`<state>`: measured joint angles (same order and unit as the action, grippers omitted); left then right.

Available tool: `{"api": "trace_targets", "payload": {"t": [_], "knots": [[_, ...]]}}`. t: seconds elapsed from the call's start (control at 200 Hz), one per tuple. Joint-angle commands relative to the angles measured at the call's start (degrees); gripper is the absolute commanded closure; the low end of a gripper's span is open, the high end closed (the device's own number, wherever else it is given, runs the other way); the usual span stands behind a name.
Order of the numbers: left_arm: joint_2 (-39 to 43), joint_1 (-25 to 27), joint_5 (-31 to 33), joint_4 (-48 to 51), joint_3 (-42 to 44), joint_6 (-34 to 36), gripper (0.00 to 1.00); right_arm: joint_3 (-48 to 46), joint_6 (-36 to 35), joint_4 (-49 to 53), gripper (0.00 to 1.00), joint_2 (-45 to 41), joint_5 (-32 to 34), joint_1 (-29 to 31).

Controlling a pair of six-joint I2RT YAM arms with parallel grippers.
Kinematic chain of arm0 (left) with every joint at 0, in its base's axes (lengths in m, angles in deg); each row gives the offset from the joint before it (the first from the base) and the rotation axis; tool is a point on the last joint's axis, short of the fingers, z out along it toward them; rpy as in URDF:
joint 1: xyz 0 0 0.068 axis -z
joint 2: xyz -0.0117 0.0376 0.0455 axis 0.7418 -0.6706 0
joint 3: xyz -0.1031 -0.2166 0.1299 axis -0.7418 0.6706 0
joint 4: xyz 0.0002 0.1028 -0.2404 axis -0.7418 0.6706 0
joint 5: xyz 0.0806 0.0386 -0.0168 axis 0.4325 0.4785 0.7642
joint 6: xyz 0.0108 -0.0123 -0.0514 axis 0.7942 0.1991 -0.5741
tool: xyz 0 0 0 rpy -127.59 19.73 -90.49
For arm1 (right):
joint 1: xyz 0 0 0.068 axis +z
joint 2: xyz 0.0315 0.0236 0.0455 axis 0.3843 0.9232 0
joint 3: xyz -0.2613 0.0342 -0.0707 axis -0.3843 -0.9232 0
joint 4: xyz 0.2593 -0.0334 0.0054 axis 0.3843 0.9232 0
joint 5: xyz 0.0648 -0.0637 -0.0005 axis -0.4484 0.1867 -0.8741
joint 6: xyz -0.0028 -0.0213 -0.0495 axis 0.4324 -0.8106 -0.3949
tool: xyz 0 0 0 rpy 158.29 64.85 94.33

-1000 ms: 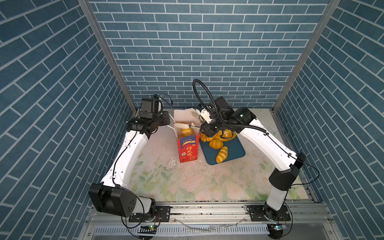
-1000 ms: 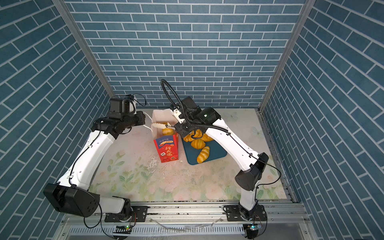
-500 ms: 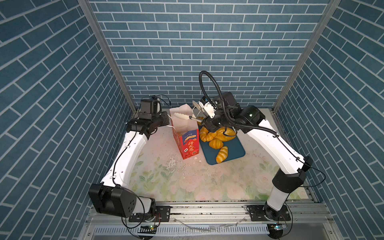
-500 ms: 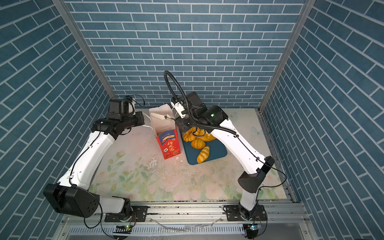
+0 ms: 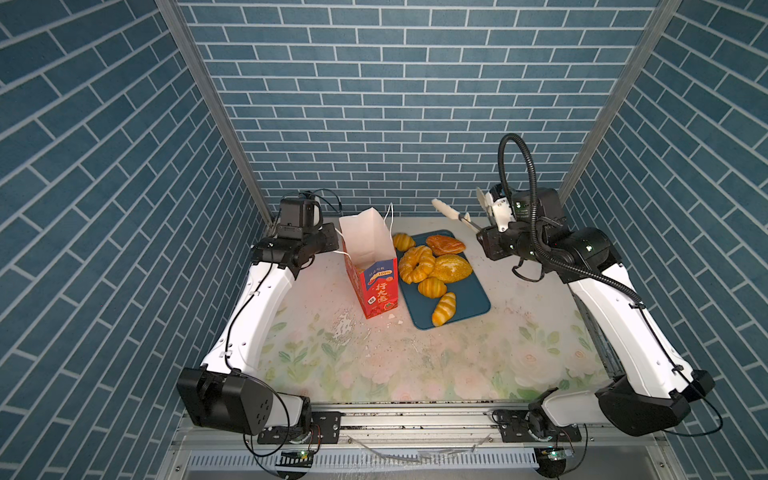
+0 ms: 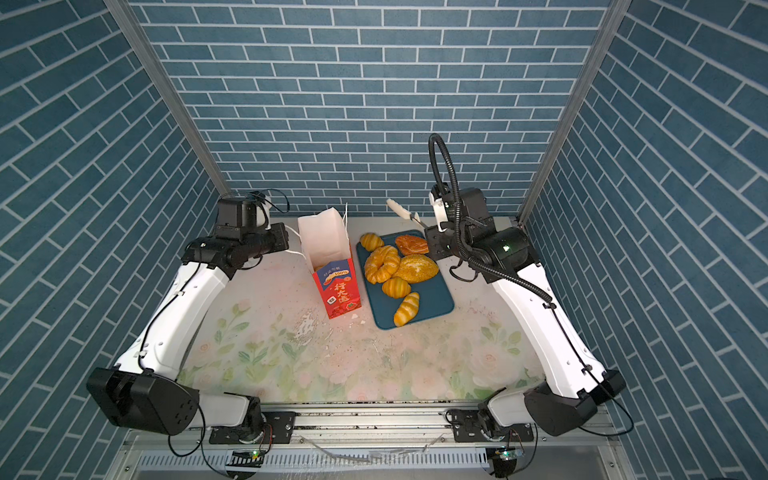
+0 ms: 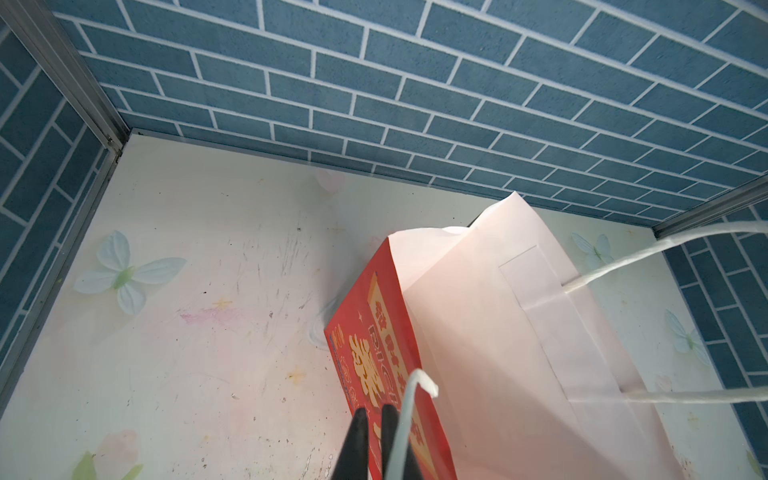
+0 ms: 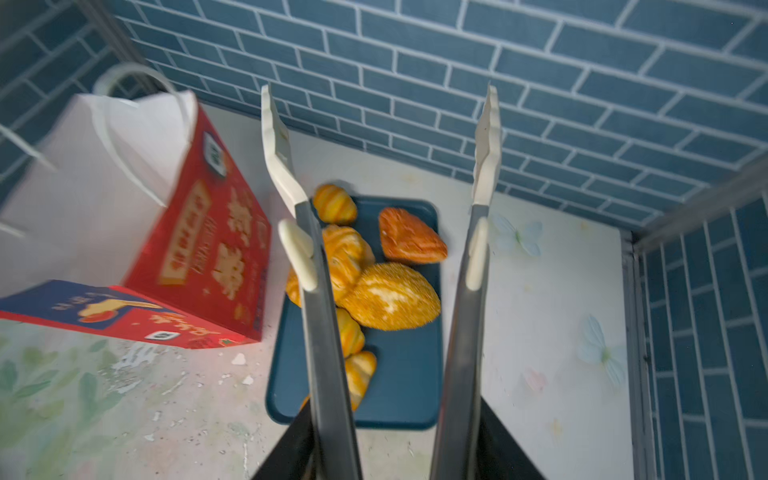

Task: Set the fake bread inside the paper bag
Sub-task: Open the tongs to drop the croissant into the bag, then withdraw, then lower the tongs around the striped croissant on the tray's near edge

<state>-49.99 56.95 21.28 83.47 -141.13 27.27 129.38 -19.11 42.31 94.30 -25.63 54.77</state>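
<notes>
The paper bag (image 5: pixel 380 291) (image 6: pixel 338 291) stands upright and open, red with a white inside, just left of the teal tray (image 5: pixel 469 299) (image 6: pixel 434 299). Several glossy pieces of fake bread lie on the tray: a braided ring (image 5: pixel 415 264), an oval loaf (image 5: pixel 452 268), a reddish-brown pastry (image 5: pixel 446 244) and a croissant (image 5: pixel 444 308). My left gripper (image 7: pixel 375 415) (image 5: pixel 332 243) is shut on the bag's white cord handle (image 7: pixel 405 415). My right gripper (image 8: pixel 395 457) (image 5: pixel 484 232) is half open, holding metal tongs (image 8: pixel 328 332) (image 5: pixel 446 210), whose white tips stand apart and empty above the tray's far right.
White flakes (image 5: pixel 343 328) litter the floral table (image 5: pixel 415 374) in front of the bag. Blue brick walls (image 5: pixel 374 124) close in the back and both sides. A metal rail (image 5: pixel 415 409) runs along the front edge.
My right arm has swung the tongs away from the bag's mouth to the back right, and they are now empty. The bag has shifted slightly. The left arm has stayed put.
</notes>
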Motion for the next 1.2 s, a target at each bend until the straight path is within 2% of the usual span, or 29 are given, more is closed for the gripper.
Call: {"api": "trace_targets", "payload": {"t": [0.0, 0.12, 0.38, 0.53, 0.64, 0.85, 1.09, 1.195], "knots": [[1.1, -0.4, -0.7, 1.6, -0.7, 1.0, 0.89, -6.7, 5.1, 4.2, 0.48, -1.7, -1.8, -1.5], [1.3, -0.4, -0.7, 2.4, -1.1, 1.5, 0.88, -13.5, 7.5, 7.7, 0.48, -3.1, -4.8, -1.8], [1.8, -0.4, 0.3, 4.0, -1.7, 2.5, 0.88, -19.0, 9.8, 13.6, 0.5, -2.8, -12.8, -1.8], [1.8, -0.4, 0.4, 4.0, -1.7, 2.6, 0.88, -20.7, 9.7, 13.2, 0.51, -0.7, -14.6, -1.7], [1.8, -0.4, 0.3, 4.0, -1.6, 2.4, 0.88, -21.1, 10.2, 11.2, 0.52, 1.0, -18.5, -1.2], [1.8, -0.4, 0.3, 3.7, -1.2, 2.2, 0.88, -21.1, 11.5, 9.3, 0.53, 5.5, -19.5, 0.7], [1.8, -0.4, 0.6, 3.6, -1.1, 2.3, 0.88, -21.9, 14.7, 9.0, 0.54, 8.1, -16.2, 1.2], [1.4, -0.4, 0.6, 4.0, -1.6, 2.5, 0.88, -22.6, 15.1, 7.9, 0.55, 9.0, -16.9, 1.4]]}}
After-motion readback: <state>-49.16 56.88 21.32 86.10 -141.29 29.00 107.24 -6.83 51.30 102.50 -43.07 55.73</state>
